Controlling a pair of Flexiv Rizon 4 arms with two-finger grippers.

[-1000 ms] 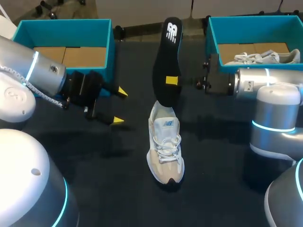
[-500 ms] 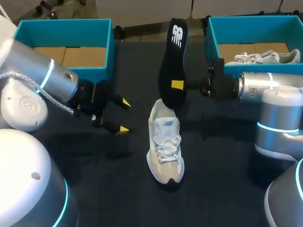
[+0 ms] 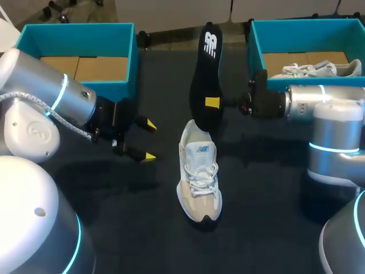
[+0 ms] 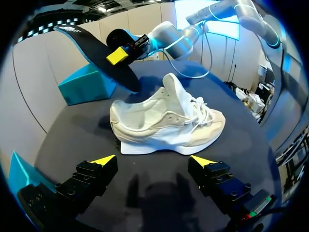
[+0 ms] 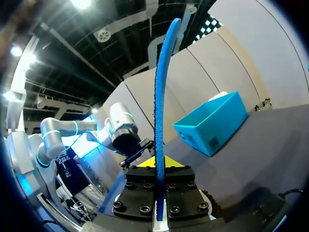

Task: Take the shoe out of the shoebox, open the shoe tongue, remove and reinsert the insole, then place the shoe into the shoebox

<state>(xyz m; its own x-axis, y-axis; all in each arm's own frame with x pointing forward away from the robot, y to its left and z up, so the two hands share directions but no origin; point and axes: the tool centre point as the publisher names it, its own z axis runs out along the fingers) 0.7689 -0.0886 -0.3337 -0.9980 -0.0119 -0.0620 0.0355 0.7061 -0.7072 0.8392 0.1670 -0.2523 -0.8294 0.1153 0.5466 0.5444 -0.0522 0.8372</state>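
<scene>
Head view, with both wrist views. The black insole (image 3: 205,80) stands nearly upright at upper centre of the frame. Its lower end is at the heel opening of the pale shoe (image 3: 199,171), which rests on its sole at centre on the dark table (image 3: 274,188), toe toward the lower edge. Whether the insole tip has entered the shoe cannot be told.

The right gripper (image 3: 212,103), entering from the right, is clamped across the insole nearer its lower end. Its own wrist view shows the insole edge-on, pinched from both sides. The left gripper (image 3: 147,140) hangs left of the shoe with fingers spread wide, holding nothing and apart from the shoe. One teal shoebox (image 3: 74,34) lies at upper left. A second shoebox (image 3: 308,25) at upper right contains another shoe (image 3: 313,69).

Handling, as judged:
- **Insole:** it is probably light, thin and flexible. Gripped nearer the lower end, its short free lower end is likely to bend or buckle against the collar.
- **Shoe:** it looks light, with a soft upper and a firmer sole, and may slide when pushed. The sides of the midsole or the heel counter offer the firmest hold for steadying it.
</scene>
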